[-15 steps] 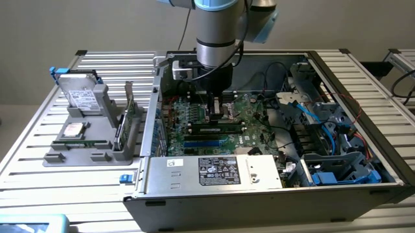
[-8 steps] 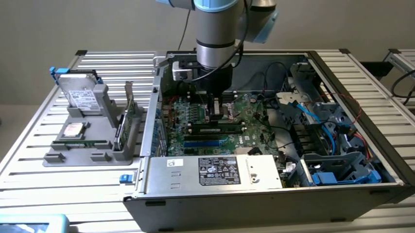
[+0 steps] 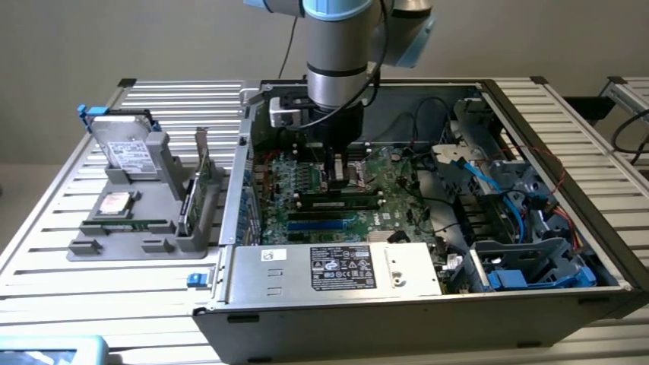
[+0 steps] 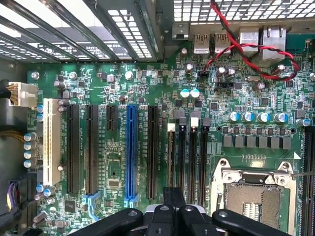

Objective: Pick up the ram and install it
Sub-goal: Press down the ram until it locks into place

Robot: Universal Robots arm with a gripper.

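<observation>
- On the slatted bench stands an open computer case, its power supply's label unreadable.
- Inside, the jaws hang pressed together over the motherboard, case walls close.
- Below them, the ram sits in a slot.

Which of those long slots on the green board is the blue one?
It is the blue slot in the middle of the row of long upright slots. The slots on either side of it are black, and the white slot stands at the far end.
</observation>
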